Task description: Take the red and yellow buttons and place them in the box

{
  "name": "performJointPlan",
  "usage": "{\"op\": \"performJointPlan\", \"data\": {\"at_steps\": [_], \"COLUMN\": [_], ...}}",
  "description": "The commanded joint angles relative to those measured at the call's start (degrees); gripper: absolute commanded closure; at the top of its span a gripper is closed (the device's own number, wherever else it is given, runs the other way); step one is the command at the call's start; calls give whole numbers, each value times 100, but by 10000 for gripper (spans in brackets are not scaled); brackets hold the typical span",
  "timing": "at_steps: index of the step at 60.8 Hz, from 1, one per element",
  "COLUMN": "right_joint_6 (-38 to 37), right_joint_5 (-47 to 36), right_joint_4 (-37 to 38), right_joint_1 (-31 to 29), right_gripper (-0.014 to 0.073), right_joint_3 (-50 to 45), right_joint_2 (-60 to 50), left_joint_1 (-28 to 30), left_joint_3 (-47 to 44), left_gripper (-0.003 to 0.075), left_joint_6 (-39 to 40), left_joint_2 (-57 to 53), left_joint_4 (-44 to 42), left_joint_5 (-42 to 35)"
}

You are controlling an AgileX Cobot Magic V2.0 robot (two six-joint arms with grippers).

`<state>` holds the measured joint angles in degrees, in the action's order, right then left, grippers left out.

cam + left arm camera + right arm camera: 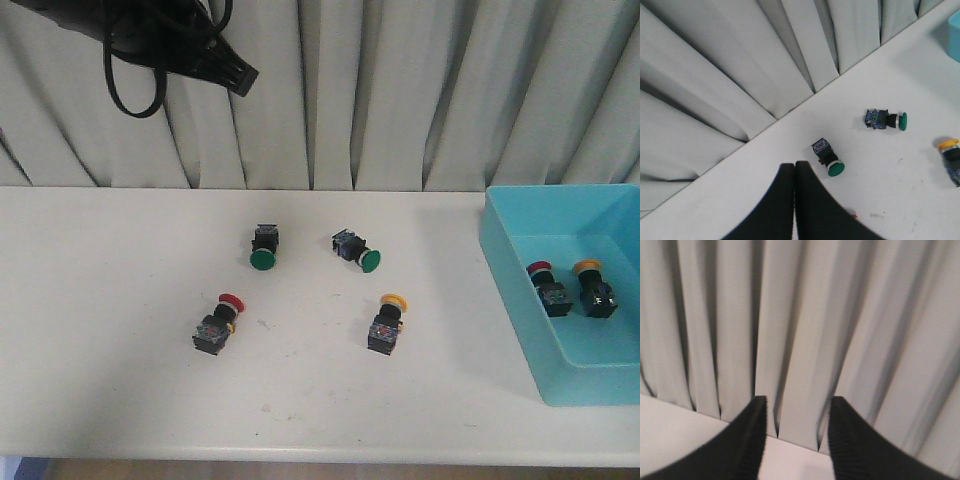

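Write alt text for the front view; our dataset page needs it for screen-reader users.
A white table holds four push-button switches: two green buttons behind a red button and a yellow button. At right, a turquoise box already contains one red-capped and one yellow-capped switch. The left claw hangs at upper left before a curtain.

A lab-like test bench: bare white table [120, 330] against a pleated grey curtain [400, 100].

Box [510, 262] and yellow button [950, 159] cut by frame edges; right hand [796, 410] unseen from front.
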<state>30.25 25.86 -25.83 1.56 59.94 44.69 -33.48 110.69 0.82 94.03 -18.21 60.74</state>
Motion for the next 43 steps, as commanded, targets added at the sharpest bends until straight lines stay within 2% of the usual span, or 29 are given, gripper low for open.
{"op": "performJointPlan", "data": {"at_steps": [1, 4, 16, 43], "right_joint_6": [-288, -293, -293, -294], "right_joint_5": [-740, -925, -1609, -1354], "right_joint_4": [145, 137, 67, -70], "right_joint_1": [9, 9, 209, 209], "right_gripper": [522, 610, 601, 601], "right_joint_3": [-471, -718, -1080, -1080], "right_joint_2": [-327, -428, -475, -475], "left_joint_1": [-14, -14, -14, -14], "left_joint_3": [124, 124, 124, 130], "left_gripper": [726, 726, 726, 726], "left_joint_6": [74, 74, 74, 74], "left_joint_2": [-226, -226, -226, -226], "left_joint_4": [71, 106, 89, 90], "left_joint_5": [-414, -429, -434, -372]}}
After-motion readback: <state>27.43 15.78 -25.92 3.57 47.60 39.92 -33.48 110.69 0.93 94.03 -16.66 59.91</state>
